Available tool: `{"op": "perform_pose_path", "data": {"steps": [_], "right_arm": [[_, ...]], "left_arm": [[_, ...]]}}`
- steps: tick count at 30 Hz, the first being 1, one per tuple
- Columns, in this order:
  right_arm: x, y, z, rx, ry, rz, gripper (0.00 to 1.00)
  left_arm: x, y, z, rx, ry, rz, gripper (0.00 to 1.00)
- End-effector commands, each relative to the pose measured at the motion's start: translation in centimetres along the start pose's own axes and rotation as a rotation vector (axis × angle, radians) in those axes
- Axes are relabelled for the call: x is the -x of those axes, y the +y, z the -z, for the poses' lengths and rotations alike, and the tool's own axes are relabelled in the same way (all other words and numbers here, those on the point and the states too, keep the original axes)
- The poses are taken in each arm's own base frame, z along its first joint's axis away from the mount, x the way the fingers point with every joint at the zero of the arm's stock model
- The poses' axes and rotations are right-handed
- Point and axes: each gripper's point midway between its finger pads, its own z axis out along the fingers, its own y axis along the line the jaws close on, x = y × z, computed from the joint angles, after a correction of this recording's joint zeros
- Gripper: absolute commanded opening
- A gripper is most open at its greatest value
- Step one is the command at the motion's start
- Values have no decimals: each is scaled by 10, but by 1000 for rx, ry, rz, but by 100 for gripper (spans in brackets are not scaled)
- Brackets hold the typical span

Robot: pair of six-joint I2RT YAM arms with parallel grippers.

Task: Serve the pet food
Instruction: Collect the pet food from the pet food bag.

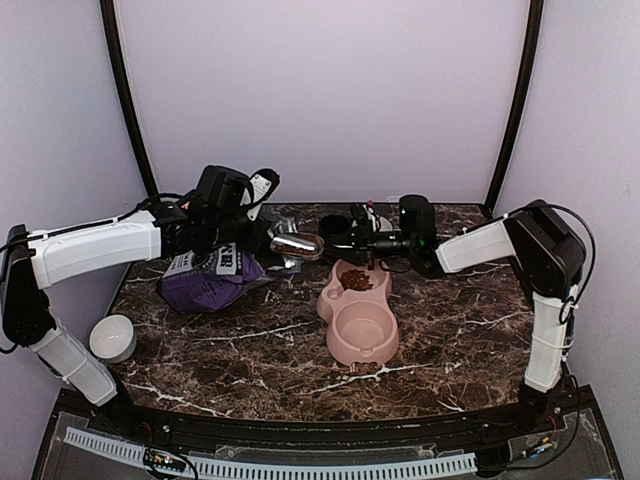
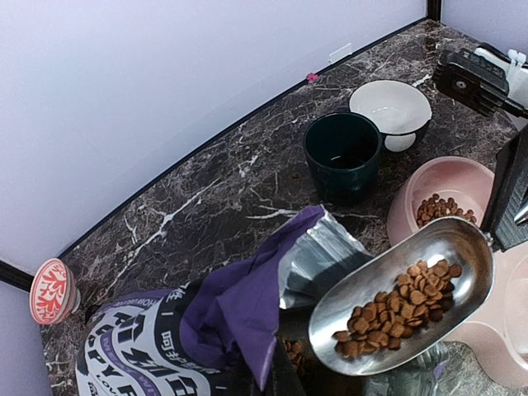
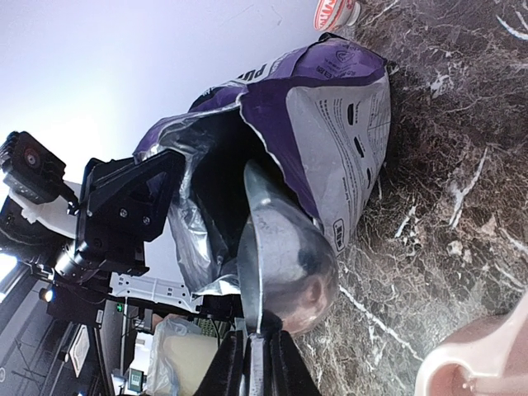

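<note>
The pet food (image 2: 406, 304) lies as a heap of brown kibble in a metal scoop (image 2: 412, 285). My right gripper (image 3: 252, 351) is shut on the scoop's handle and holds the scoop (image 1: 297, 245) level just outside the mouth of the purple bag (image 1: 212, 275). More kibble (image 1: 356, 280) sits in the far compartment of the pink double bowl (image 1: 362, 345); the near compartment holds none. My left gripper (image 1: 245, 238) is shut on the bag's upper edge and keeps the silver-lined opening (image 2: 330, 260) lifted. A little kibble shows inside the bag.
A dark green cup (image 2: 342, 153) and a white bowl (image 2: 389, 107) stand behind the pink bowl. A small white dish (image 1: 112, 338) sits at the table's left edge. A red-patterned round lid (image 2: 51, 290) lies beyond the bag by the wall.
</note>
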Motion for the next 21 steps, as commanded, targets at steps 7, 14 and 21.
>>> {"op": "perform_pose_path", "data": {"steps": [7, 14, 21], "right_arm": [[0, 37, 30, 75, -24, 48, 0], [-5, 37, 50, 56, -37, 41, 0], [-6, 33, 77, -3, -68, 50, 0]], "left_arm": [[20, 31, 21, 90, -82, 20, 0], [21, 34, 23, 99, -90, 20, 0], [21, 36, 24, 107, -91, 21, 0]]}}
